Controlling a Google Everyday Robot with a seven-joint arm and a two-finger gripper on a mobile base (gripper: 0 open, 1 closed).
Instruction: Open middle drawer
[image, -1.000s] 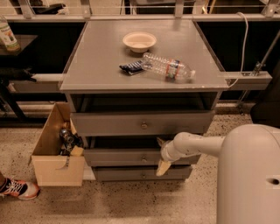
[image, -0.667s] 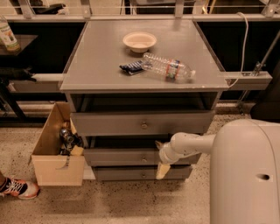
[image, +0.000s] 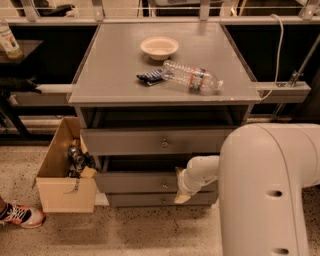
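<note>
**A:** Eyes on the middle drawer (image: 135, 182). It's the second front down beneath the worktop's (image: 110, 65) near edge, between the top drawer (image: 125, 142) and the bottom drawer (image: 145, 200). How much of it shows?

**B:** Only the left and centre. The white arm (image: 270, 190) hides its right end, and from this angle it's hard to say how far it's pulled out. Its knob (image: 164, 185) is in plain sight.

**A:** And the gripper (image: 179, 185)?

**B:** It's at the drawer front, just right of the knob. The pale fingertips (image: 181, 198) are spread one above the other, clasping nothing.

**A:** Anything changed in the last second?

**B:** The gripper has edged left toward the knob, and the arm's bulk covers more of the lower right. The drawer front has come out slightly.

**A:** What about up top?

**B:** A bowl (image: 159, 47) sits near the far edge. A bottle (image: 192, 78) lies on its side toward the right edge, with a dark packet (image: 150, 77) at its base end. Below the left edge there's a cardboard box (image: 62, 192) with murky contents, and a shoe (image: 17, 215) cut off by the frame.
</note>
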